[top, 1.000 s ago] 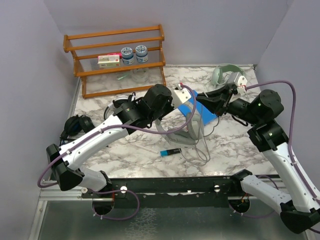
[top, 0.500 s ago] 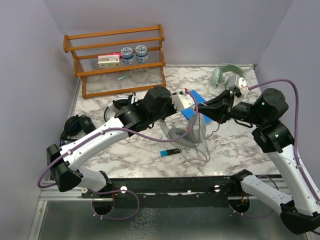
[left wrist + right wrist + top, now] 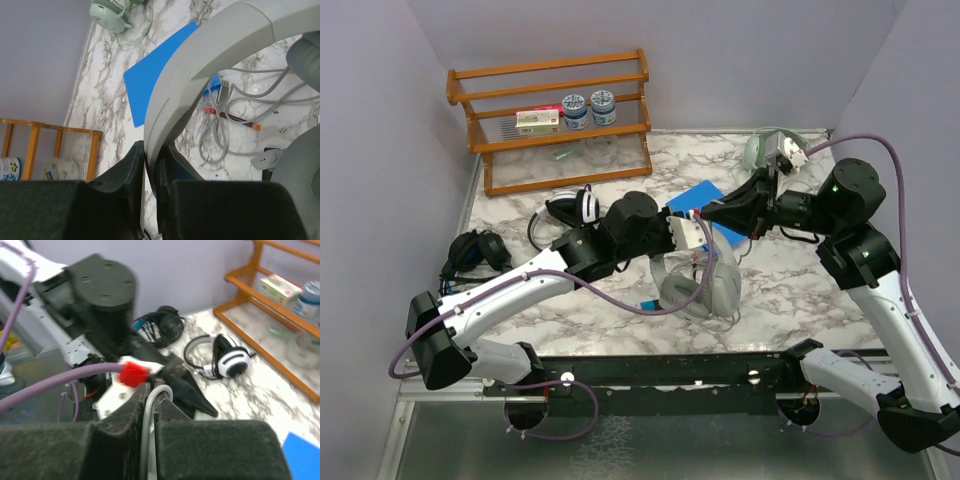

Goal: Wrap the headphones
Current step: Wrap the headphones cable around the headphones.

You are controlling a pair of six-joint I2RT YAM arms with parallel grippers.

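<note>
The pale grey-white headphones hang at mid-table. My left gripper is shut on their headband, seen between its jaws in the left wrist view. Their grey cable loops loosely on the marble below. My right gripper is shut on a strand of that cable, right beside the left gripper. The white-and-black headphones lie at the centre-left; they also show in the right wrist view. The all-black headphones lie at the left edge.
A wooden rack with jars and a box stands at the back left. A blue sheet lies under the grippers. Pale green headphones sit at the back right. A small black-and-blue stick lies near the front.
My left gripper has carried the grey headphones toward the front and right. My right gripper has moved left with the cable, closing in on the left gripper.
</note>
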